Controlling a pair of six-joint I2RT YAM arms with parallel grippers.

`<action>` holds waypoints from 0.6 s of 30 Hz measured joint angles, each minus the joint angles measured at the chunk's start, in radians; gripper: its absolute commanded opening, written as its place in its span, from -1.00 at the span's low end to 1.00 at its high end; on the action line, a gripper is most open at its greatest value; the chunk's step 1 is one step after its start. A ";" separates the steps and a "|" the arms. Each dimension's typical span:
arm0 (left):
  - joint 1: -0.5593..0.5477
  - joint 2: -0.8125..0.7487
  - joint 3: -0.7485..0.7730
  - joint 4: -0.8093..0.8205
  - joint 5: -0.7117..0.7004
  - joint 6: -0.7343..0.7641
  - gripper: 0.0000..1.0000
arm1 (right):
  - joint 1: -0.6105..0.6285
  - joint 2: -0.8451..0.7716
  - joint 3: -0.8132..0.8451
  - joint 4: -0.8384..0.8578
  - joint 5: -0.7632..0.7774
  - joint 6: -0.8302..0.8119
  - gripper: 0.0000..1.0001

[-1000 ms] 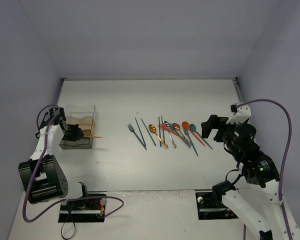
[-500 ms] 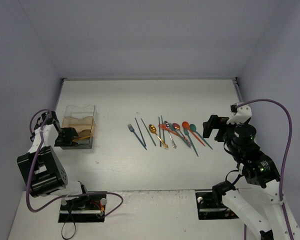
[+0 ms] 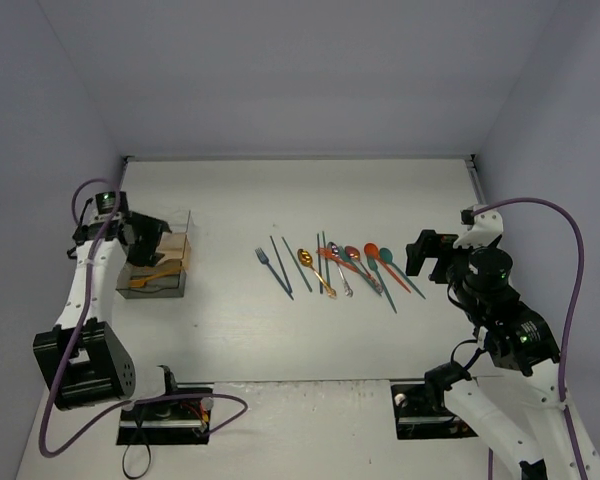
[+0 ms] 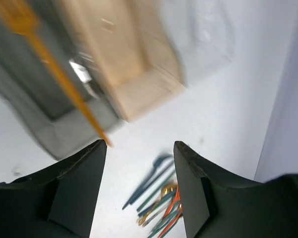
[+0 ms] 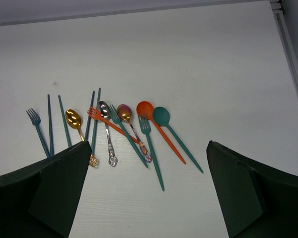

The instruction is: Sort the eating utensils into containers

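Utensils lie in two places on the white table (image 3: pixel 230 320). At the far left, a single orange utensil (image 3: pixel 152 274) rests slanted inside the grey see-through container nearest the arms, beside the tan one. The left gripper (image 3: pixel 155 228) hangs over the containers' far side with its fingers parted and nothing between them.

In the middle of the table the others form a loose row, heads pointing away from the arms. From the left there is a dark fork (image 5: pixel 37 126), a dark and a teal chopstick, a gold spoon (image 5: pixel 73 119), then another dark and another teal chopstick (image 5: pixel 93 121). Next come an orange fork (image 5: pixel 105 122), a silver spoon (image 5: pixel 107 136), two teal forks (image 5: pixel 151 148), a coppery spoon (image 5: pixel 125 113), an orange spoon (image 5: pixel 145 109) and a teal spoon (image 5: pixel 161 116). Several handles cross.

At the right end of the row, the right gripper (image 3: pixel 428 255) hovers with its fingers spread wide, grasping nothing.
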 measured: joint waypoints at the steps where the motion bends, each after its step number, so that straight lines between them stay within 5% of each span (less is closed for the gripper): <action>1: -0.066 -0.001 0.031 0.000 -0.011 0.017 0.08 | 0.000 0.000 0.000 0.000 0.000 0.000 1.00; 8: -0.492 0.116 0.150 -0.022 -0.135 0.087 0.08 | 0.000 0.011 0.000 0.000 0.012 0.000 1.00; 18: -0.708 0.497 0.268 -0.057 -0.292 0.051 0.09 | 0.000 0.026 0.000 0.000 0.024 0.001 1.00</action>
